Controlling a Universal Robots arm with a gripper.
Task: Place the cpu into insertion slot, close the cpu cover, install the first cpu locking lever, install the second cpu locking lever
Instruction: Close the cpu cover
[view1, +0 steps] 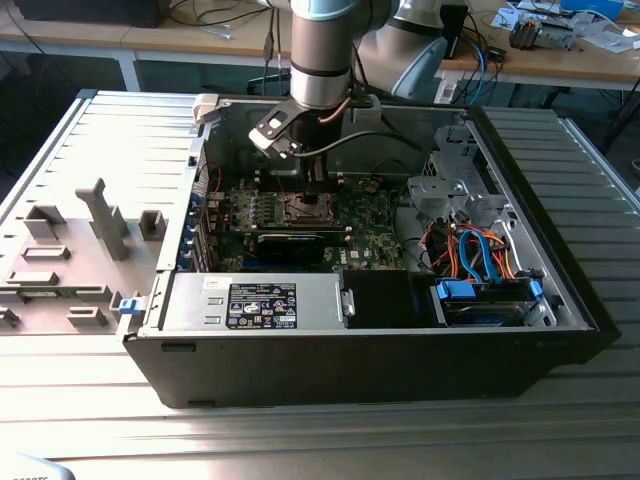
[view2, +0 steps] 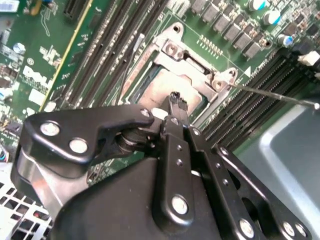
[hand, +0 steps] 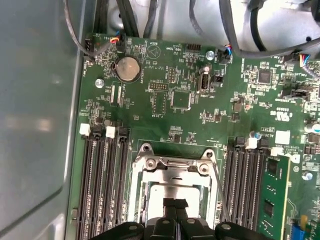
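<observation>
Claw (hand: 175, 204): fingertips pressed together with nothing seen between them, poised right over the chip; I cannot tell whether they touch it.
Chip (hand: 172, 189): silver top, lying flat in the socket and showing through the cover's window.
Socket (view1: 303, 207): on the green board, about mid-case in the exterior view, toward the far wall.
Cover (hand: 173, 166): silver frame lying down over the socket, around the chip.
Lever (view2: 272, 93): thin wire rod running out from a socket corner across the memory slots.
Memory slots (hand: 102, 190): long black rows on both sides of the socket.
Board (hand: 165, 100): green, flat on the case floor.
Arm (view1: 322, 50): reaches straight down into the case from above.
Case (view1: 560, 300): black, open-topped, lying on a ribbed metal table (view1: 90, 400).
Cables (view1: 480, 255): blue and orange, bundled toward the exterior view's right.
</observation>
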